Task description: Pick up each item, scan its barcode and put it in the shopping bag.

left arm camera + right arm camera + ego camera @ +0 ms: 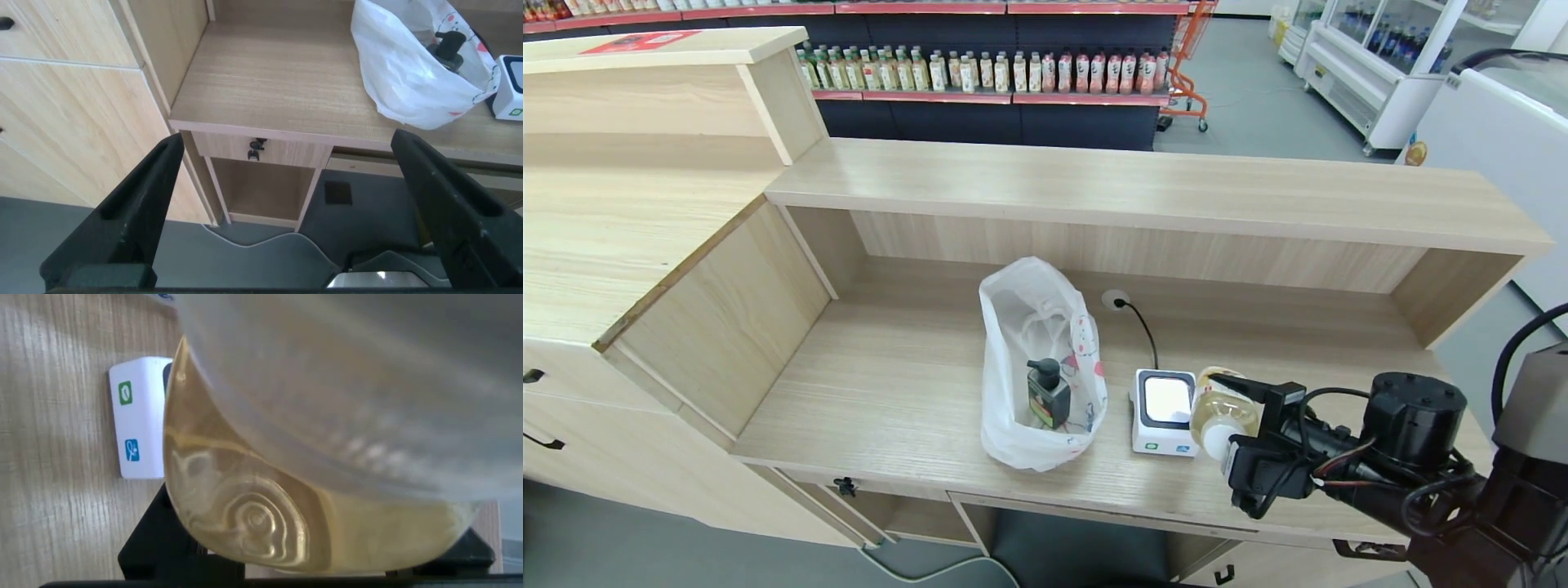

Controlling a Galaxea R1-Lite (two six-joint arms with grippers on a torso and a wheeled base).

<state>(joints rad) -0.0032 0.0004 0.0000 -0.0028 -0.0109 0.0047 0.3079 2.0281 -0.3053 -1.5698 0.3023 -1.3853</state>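
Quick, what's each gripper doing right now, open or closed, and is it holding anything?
Left gripper: open, holding nothing.
Right gripper: closed on a bottle of yellowish liquid, next to the scanner.

The surface is showing pale wood grain all over. The shopping bag is looking milky white and see-through, with pinkish-red print down one side. The pump bottle inside is coming across dark, with a black pump and a red-and-green label. The scanner is glowing white on top, with little green and blue squares on its white front. The clear bottle is showing pale yellow liquid and a white cap, and the right pincer and left pincer are both looking plain black.
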